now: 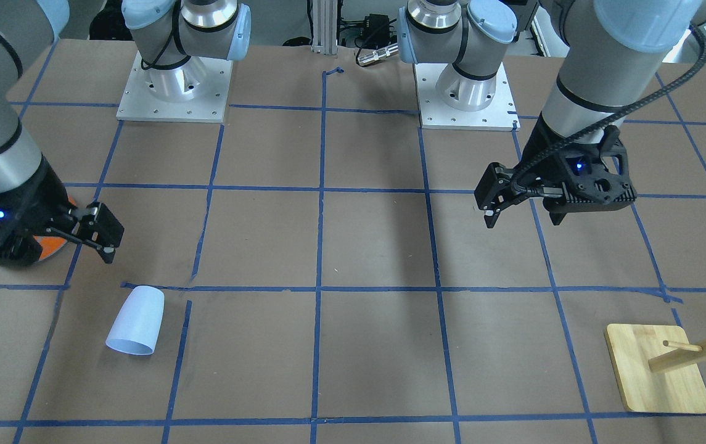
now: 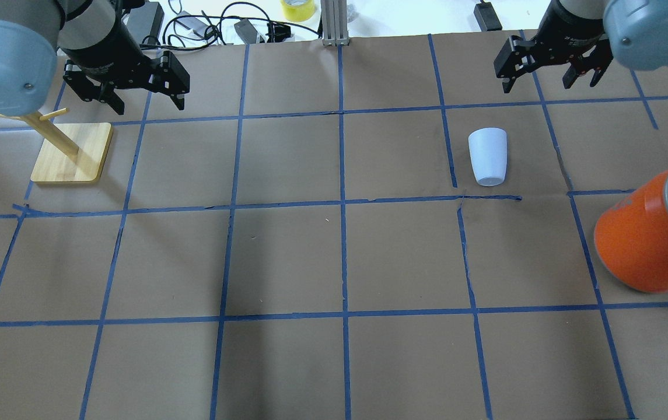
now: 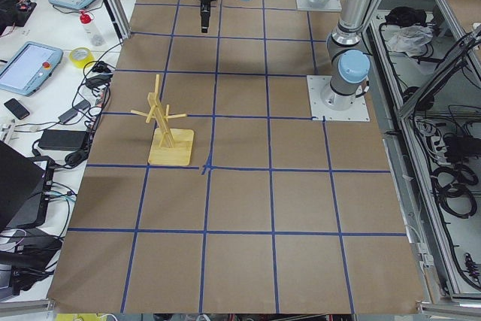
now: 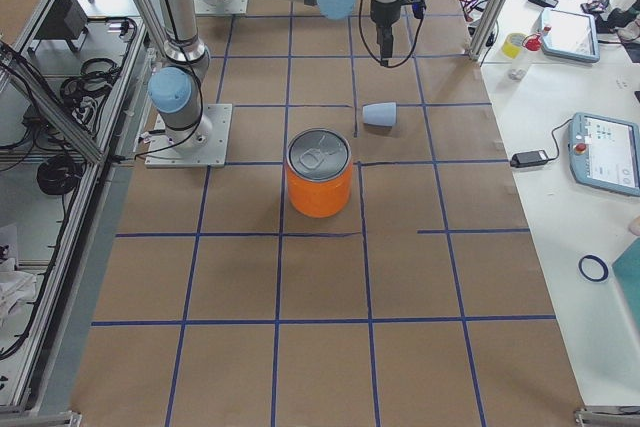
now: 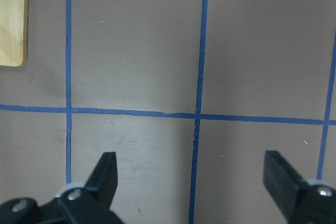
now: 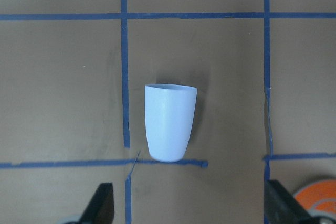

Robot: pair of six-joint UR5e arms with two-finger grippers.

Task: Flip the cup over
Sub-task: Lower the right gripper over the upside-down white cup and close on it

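R tool (image 2: pixel 549 84) wide open, empty, hovers high above cup (image 2: pixel 488 157), no contact. Cup lies on its side on worktop (image 2: pixel 287 262), rim facing away from robot. L tool (image 2: pixel 150 106) wide open, empty.

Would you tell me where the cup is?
Overhead view: the cup lies on its side, right of centre, below the right tool, left of the orange can.

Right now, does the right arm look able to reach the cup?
Probably yes. The cup lies on its side on bare table; the right arm's fingers hover open high above it, nothing stands between them, and the orange can sits off to one side.
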